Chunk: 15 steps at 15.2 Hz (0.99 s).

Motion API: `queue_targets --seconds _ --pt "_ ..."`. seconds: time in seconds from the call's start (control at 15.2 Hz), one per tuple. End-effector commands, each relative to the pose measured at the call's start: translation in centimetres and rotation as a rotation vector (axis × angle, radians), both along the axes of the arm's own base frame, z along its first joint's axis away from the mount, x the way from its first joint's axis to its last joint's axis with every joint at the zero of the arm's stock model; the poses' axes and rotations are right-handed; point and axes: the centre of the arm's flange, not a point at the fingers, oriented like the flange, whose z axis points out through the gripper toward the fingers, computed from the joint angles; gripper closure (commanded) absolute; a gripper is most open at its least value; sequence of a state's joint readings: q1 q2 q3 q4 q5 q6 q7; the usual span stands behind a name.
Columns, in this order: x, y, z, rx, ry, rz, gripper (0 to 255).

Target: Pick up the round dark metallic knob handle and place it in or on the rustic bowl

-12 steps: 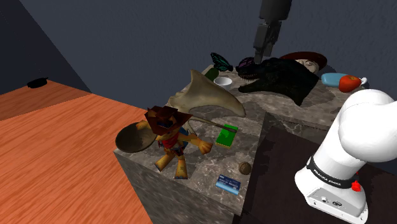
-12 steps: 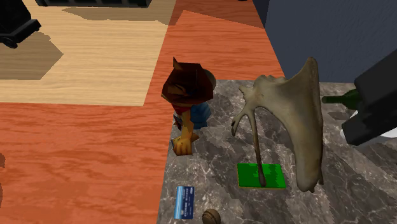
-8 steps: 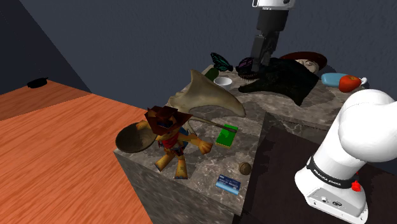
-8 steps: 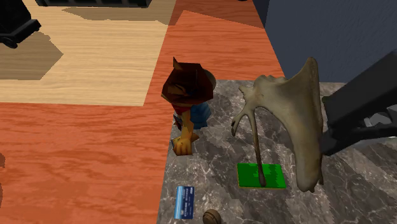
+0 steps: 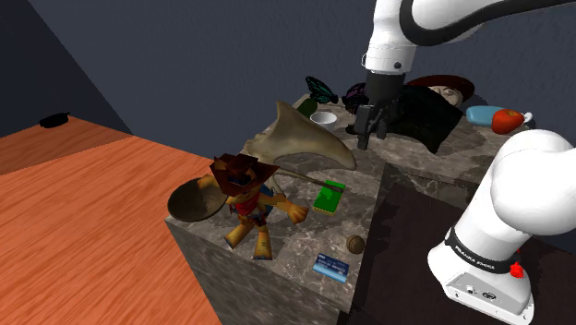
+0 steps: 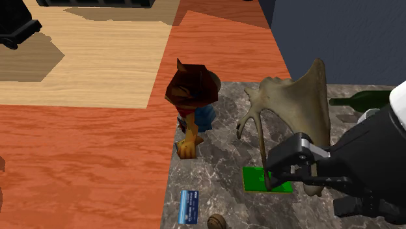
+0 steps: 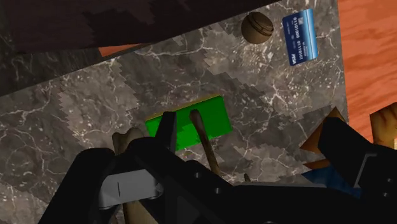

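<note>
The hand, wide and empty, should head to six o'clock in the shoulder view, then drop squarely over the round knob.

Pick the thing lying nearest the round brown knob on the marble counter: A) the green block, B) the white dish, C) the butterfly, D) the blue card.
D: the blue card lies just beside the knob, apart from it, near the edge of the counter; the green block sits farther off.
</note>
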<state>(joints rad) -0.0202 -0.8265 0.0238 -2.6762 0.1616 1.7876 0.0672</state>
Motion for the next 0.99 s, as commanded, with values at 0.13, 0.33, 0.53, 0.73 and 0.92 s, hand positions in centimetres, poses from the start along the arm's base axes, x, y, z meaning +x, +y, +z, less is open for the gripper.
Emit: queue_targets --seconds 0.13,0.33,0.53,0.73,0.92 --pt "-0.3 1.0 -5.0 0.029 0.037 -0.064 0" --pt "-0.7 2.0 -8.7 0.051 0.064 -0.11 0" --pt "-1.2 3.0 -12.5 0.073 0.091 -0.156 0" --pt "-1.7 4.2 -16.1 0.095 0.119 -0.202 0" --pt "-2.3 5.4 -19.8 0.116 0.146 -0.249 0"
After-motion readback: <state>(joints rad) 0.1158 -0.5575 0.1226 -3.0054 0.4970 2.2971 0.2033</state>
